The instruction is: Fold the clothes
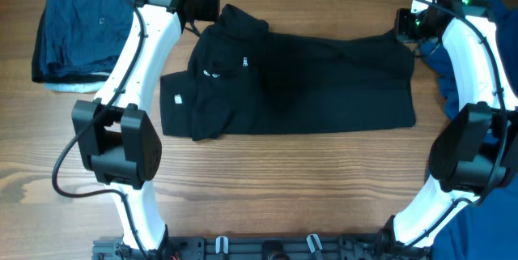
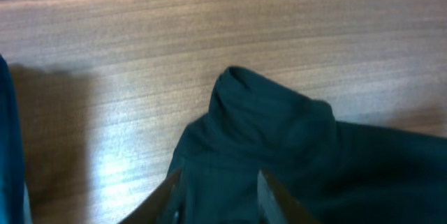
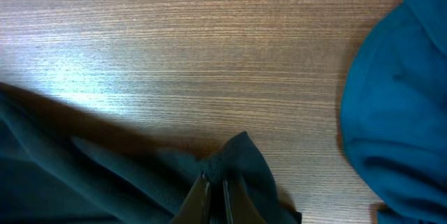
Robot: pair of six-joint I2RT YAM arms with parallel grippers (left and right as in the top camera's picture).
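Under my left gripper (image 2: 218,176), jaws apart, the black polo (image 1: 307,82) lies partly folded; my right gripper (image 3: 215,182) pinches its corner; further folds remain, I think.

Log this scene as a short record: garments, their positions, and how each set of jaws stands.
surface: wooden table
centre: black short-sleeved collared polo shirt, laid flat, collar at its left end
left side: folded navy fabric garment, apart from the polo
right side: bright blue fabric shirt, bunched at the table edge
left jaws: apart, over the polo's collar end
right jaws: shut, pinching an edge of the polo
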